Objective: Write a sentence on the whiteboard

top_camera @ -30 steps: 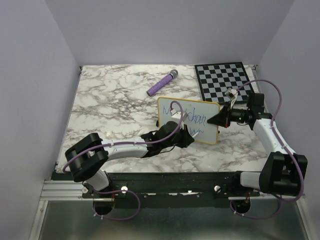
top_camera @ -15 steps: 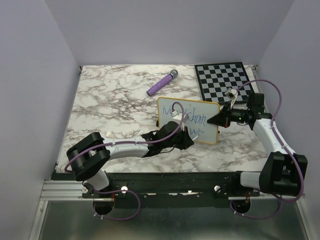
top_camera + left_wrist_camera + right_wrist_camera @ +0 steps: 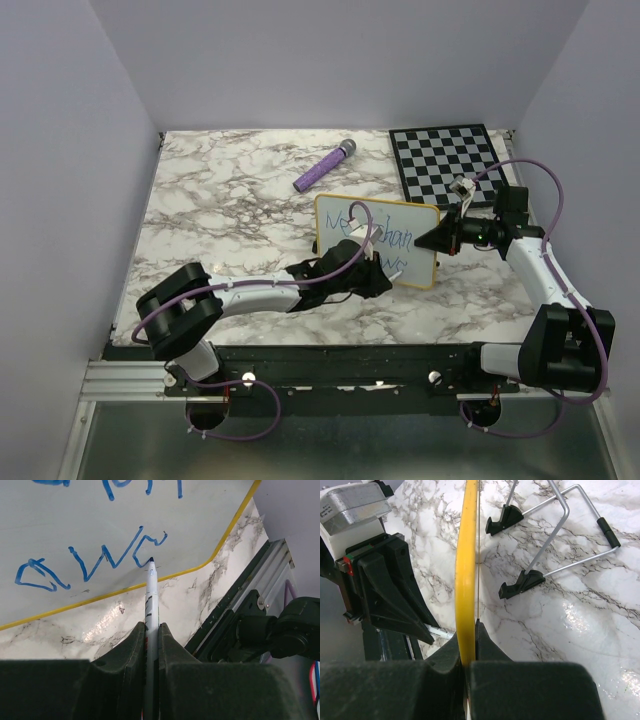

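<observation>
Marble bench (image 3: 220,200), front centre: right hand (image 3: 467,650) pinches the yellow edge of the upright whiteboard (image 3: 405,222) while left hand (image 3: 150,630), clamped on a blue marker (image 3: 150,595), needs light, even tip pressure to continue the second line of the sentence (image 3: 100,560).

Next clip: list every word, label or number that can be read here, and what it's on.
"chan": blue writing, top line of the whiteboard, top view; before it "Ne", with the letters between covered, unreadable.
"aw" plus an unfinished letter: second line of the sentence, left wrist view.
Dark print on the marker barrel: too small to read.
Nothing else carries text.
</observation>
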